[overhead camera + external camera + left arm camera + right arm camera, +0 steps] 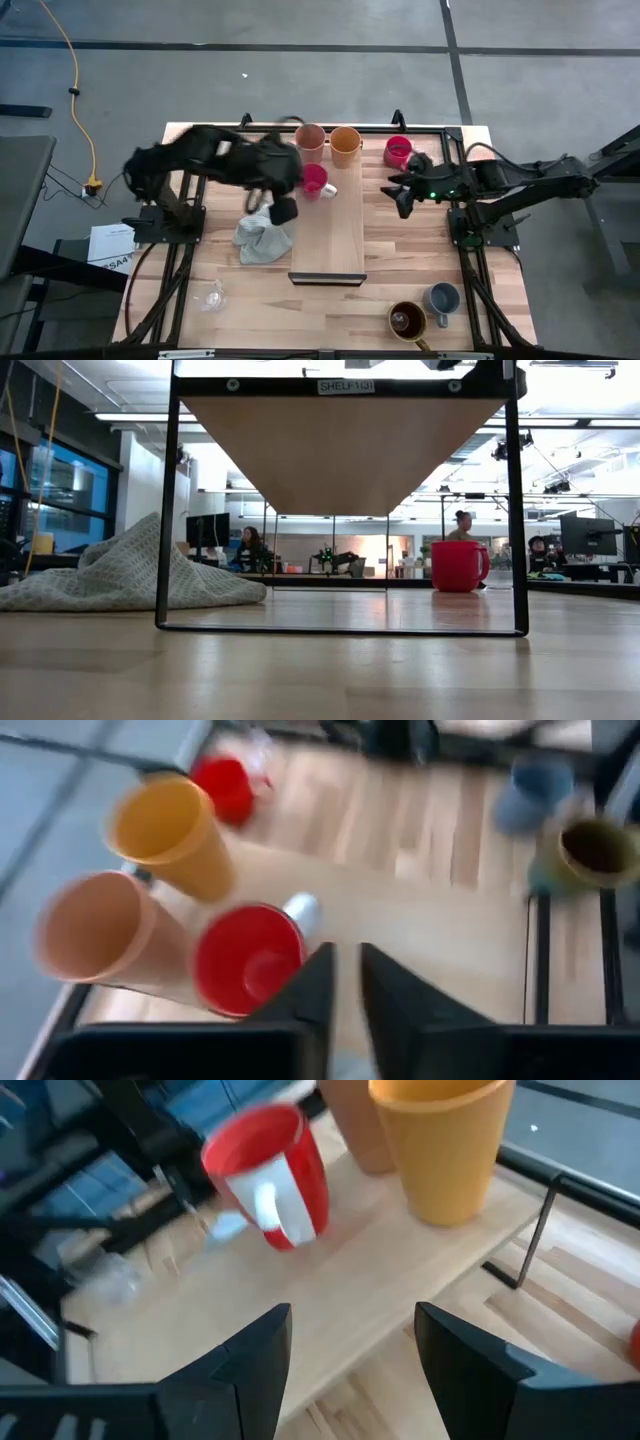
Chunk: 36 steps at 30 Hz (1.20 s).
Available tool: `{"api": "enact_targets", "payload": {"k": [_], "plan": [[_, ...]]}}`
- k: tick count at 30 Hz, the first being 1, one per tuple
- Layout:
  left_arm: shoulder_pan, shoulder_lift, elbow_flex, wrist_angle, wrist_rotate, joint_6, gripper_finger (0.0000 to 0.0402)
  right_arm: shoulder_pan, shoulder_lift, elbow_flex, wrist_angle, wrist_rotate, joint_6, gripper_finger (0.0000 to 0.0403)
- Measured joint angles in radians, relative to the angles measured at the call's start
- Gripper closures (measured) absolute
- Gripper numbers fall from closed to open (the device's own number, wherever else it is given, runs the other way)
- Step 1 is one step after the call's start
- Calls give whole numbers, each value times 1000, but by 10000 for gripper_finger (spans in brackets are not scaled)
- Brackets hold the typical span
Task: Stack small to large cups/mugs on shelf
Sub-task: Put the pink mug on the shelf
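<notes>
Left claw (345, 982): fingers nearly together, clenched on nothing, hanging just off the pink-red mug (314, 180). In the high view that mug sits on the shelf (330, 245) at the far end, at about 6 o'clock from the peach cup (309, 142), with the orange cup (345, 145) beside it toward 1 o'clock.

Your step in hand, as I judge it: the third cup is set down and the left arm is between placements.

Right claw (350, 1355) stands spread and empty at about 3 o'clock of the shelf, pointing at the row.

Not yet shelved: a red mug (398, 151) on the tabletop at 3 o'clock of the orange cup, a brown mug (407, 319) and a blue-grey mug (441, 297) at the near right, and a clear glass (212, 296) at the near left (on the near side of the grey cloth (264, 240)).

Next you need to reopen the left claw, clear the pink-red mug without nudging it, and pick the next size up.
</notes>
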Motion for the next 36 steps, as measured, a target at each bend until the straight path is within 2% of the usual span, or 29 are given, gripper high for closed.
{"api": "enact_targets", "payload": {"k": [5, 7, 10, 11, 13, 18, 22, 25, 29, 36], "plan": [[-33, -100, -40, 5, -186, -111, 396, 0, 98, 0, 51, -27, -57, 219], [-53, -163, -113, 17, -243, -158, 398, 0, 141, -1, 100, -38, -76, 251], [-78, -283, -307, 95, -277, -221, 400, -1, 212, -1, 197, -41, -95, 330], [-85, -332, -391, 156, -278, -240, 400, -6, 238, -1, 235, -43, -106, 362], [-98, -431, -576, 300, -247, -253, 401, -23, 286, -1, 294, -60, -111, 391], [-105, -681, -993, 721, -75, -272, 401, -61, 374, -1, 408, 8, -86, 398], [-103, -841, -1209, 976, -18, -271, 401, -89, 411, -1, 440, 62, -50, 401], [-103, -924, -1301, 1063, -5, -274, 401, -108, 441, -2, 470, 34, -7, 402], [-104, -978, -1348, 1004, -4, -302, 401, -98, 461, -2, 522, 9, 54, 402], [-103, -963, -1368, 928, -5, -344, 401, -71, 463, -2, 534, 6, 113, 403]]}}
